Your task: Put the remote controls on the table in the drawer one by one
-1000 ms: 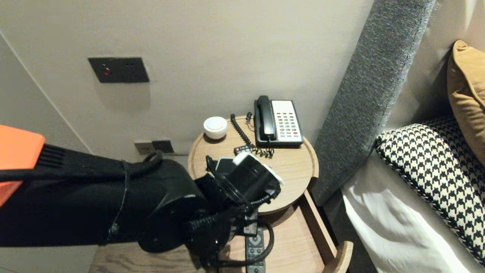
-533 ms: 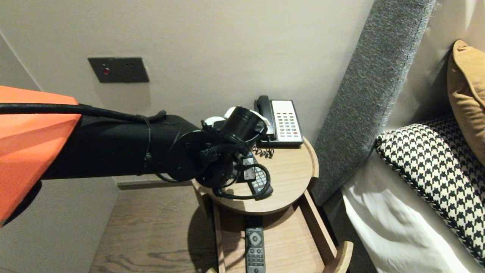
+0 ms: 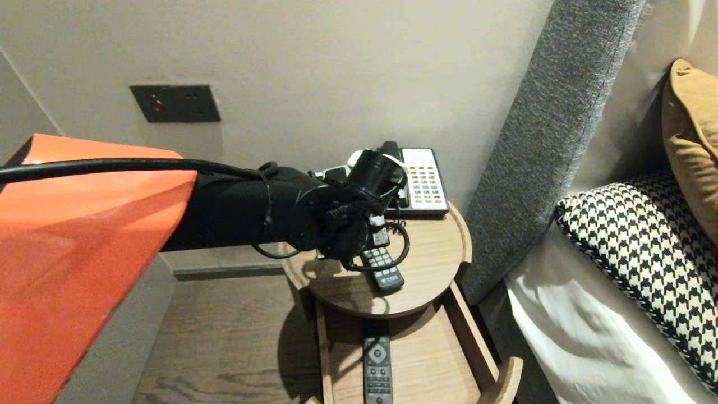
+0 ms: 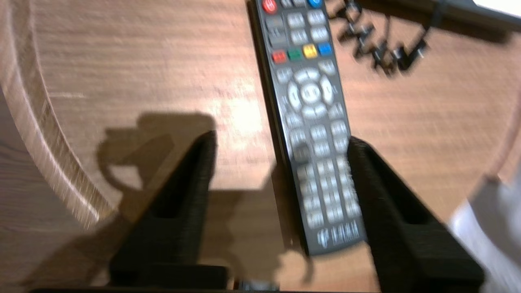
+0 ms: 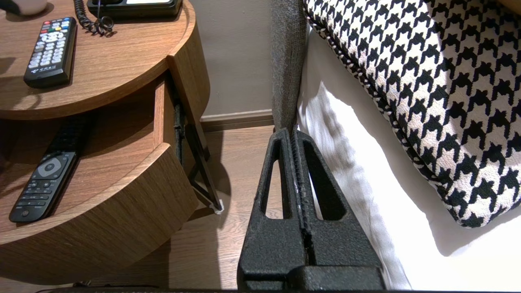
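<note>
So we're looking at the left gripper (image 4: 281,140) hanging low over the round bedside table (image 3: 435,249), and its jaws are standing wide apart with nothing clamped between them. The black remote (image 4: 313,118) is lying flat on the tabletop, buttons up, running lengthwise through the gap but off to one side: one finger (image 4: 372,179) is sitting right along its edge, the other is hovering over bare wood, well off it. We're reading this as the opening-up part of grabbing that remote off the table, not a letting-go, though that's only our call. What the next move is asking for, we're thinking, is centring the open jaws over the remote, then going down and closing on it, keeping that near finger from dragging the remote sideways or snagging the coiled phone cord (image 4: 378,49) lying near its far end. The right gripper (image 5: 293,134) is sitting parked down beside the bed (image 5: 366,195), fingers pressed together on nothing. Stuff we're struggling with: in the head view the left arm's own wrist is covering the gripper, the top half of the remote and part of the phone (image 3: 423,179), and we can't tell whether that near finger is touching the remote or just beside it. A second remote (image 3: 377,365) is lying in the open drawer (image 3: 443,348) below, its lower end getting cut off by the frame edge.
</note>
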Robot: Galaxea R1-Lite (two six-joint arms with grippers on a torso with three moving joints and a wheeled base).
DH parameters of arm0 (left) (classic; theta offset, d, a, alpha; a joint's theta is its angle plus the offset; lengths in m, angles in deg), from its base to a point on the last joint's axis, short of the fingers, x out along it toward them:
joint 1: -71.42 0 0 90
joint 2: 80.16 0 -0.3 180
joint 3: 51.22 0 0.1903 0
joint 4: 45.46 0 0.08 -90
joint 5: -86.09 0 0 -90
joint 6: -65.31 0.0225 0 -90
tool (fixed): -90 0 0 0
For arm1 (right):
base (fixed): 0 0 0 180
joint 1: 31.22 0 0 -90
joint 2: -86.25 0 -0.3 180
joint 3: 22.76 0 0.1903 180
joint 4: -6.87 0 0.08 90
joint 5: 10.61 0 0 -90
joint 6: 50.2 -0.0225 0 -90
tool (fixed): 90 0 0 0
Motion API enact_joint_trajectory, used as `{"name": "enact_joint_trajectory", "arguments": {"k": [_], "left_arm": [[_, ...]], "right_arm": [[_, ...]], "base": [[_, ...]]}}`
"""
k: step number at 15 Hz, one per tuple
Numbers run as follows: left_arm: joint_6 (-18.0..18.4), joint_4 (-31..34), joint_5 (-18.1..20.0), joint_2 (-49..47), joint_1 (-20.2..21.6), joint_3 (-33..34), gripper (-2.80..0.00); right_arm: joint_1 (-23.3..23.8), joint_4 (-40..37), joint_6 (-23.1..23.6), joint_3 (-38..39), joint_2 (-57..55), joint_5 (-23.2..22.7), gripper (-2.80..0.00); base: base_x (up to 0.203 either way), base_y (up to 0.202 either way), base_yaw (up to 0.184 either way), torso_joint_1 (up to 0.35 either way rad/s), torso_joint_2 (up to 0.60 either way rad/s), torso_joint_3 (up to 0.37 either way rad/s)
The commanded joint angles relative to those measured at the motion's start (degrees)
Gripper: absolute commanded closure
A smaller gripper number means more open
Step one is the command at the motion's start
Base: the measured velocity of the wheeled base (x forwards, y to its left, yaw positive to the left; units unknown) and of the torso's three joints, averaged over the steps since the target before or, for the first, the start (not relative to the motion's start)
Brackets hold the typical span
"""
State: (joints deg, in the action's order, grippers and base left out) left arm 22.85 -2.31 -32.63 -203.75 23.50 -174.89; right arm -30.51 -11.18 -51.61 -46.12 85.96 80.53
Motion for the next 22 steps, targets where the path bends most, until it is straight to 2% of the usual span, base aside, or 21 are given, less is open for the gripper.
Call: {"name": "enact_joint_trajectory", "arguments": {"k": [1, 7, 11, 16, 22], "left_arm": [[-1.13, 0.08, -3.68, -4.01, -0.22, -2.19, -2.80], [-3.57, 0.09, -5.42, -7.44, 0.49, -6.11, -2.80], [-3.27, 0.44, -5.90, -9.48, 0.07, -9.82, -2.80], [-2.97, 0.25, -7.84, -11.15, -0.42, -9.82, -2.80], [-2.89, 1.46, -8.01, -11.40, -0.85, -8.32, -2.80]], "right_arm": [[0.00, 0.05, 0.00, 2.29, 0.02, 0.00, 0.00], [0.00, 0.05, 0.00, 2.29, 0.02, 0.00, 0.00], [0.00, 0.05, 0.00, 2.29, 0.02, 0.00, 0.00], [0.00, 0.05, 0.00, 2.29, 0.02, 0.00, 0.00], [0.00, 0.05, 0.00, 2.29, 0.02, 0.00, 0.00]], "base": [[0.000, 0.000, 0.000, 0.000, 0.00, 0.000], [0.000, 0.000, 0.000, 0.000, 0.00, 0.000], [0.000, 0.000, 0.000, 0.000, 0.00, 0.000], [0.000, 0.000, 0.000, 0.000, 0.00, 0.000], [0.000, 0.000, 0.000, 0.000, 0.00, 0.000]]}}
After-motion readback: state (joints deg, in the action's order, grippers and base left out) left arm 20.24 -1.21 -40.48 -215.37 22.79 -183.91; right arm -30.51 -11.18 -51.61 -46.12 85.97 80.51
